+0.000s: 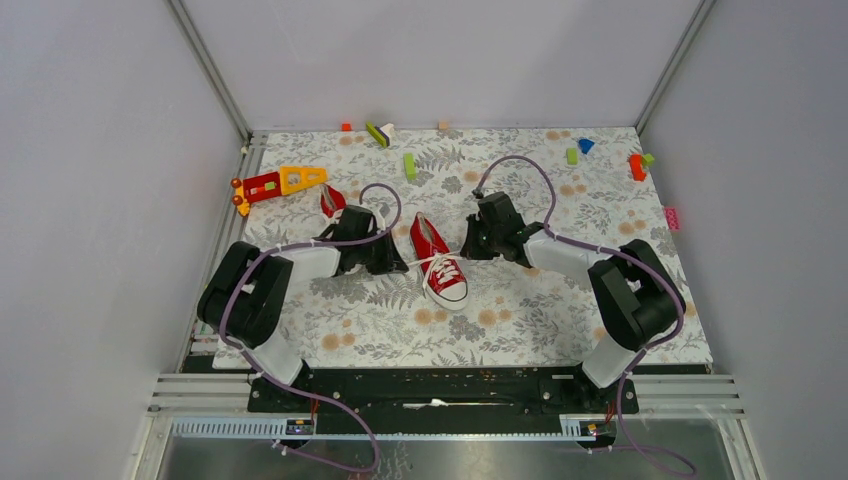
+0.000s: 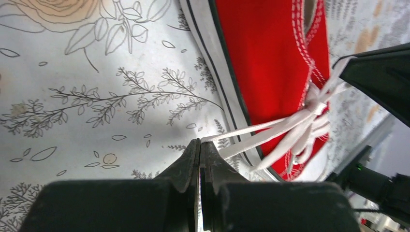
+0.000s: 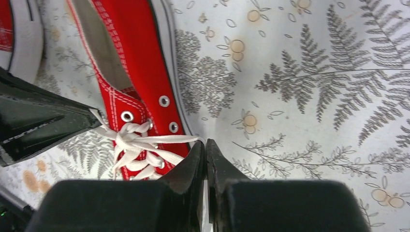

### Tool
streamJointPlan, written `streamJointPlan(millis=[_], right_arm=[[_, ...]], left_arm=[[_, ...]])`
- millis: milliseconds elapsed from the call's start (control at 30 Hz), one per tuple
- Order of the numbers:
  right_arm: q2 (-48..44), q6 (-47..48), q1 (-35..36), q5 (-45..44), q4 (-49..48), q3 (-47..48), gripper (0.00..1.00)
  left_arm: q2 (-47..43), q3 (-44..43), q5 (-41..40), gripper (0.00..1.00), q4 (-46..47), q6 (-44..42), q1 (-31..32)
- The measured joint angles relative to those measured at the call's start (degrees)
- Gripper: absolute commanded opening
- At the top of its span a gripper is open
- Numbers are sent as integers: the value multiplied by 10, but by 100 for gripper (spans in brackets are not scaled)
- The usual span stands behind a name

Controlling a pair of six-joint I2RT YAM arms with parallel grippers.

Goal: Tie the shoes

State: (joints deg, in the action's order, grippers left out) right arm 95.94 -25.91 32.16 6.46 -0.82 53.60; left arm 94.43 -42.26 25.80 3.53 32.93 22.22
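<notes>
STEP: pulling the bow tight | WHERE: red sneaker mid-frame, second sneaker upper left, half hidden | GRIP: left gripper and right gripper each clamped on a white loop of the bow | DO: pull apart evenly, low, without dragging the sneaker.

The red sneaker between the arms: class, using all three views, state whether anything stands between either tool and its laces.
Nothing visible does. The left tool and the right tool are each shut on one loop of the bow, at opposite sides of the sneaker, and each loop runs unobstructed back to the shoe.
</notes>
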Motion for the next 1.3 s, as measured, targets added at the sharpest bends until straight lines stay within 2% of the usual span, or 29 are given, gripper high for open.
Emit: streamJointPlan(millis=[400,933,1300], right_arm=[[18,-22,5,-90,36,14,0],[52,-53,62,-266,105,73,0],[79,-33,81,-341,144,112,0]], left_arm=[[14,-68,-145,0,-110,-19,54],[44,-162,-363,0,-244,-19,135],[71,-213,-433,0,-298,-15,162]])
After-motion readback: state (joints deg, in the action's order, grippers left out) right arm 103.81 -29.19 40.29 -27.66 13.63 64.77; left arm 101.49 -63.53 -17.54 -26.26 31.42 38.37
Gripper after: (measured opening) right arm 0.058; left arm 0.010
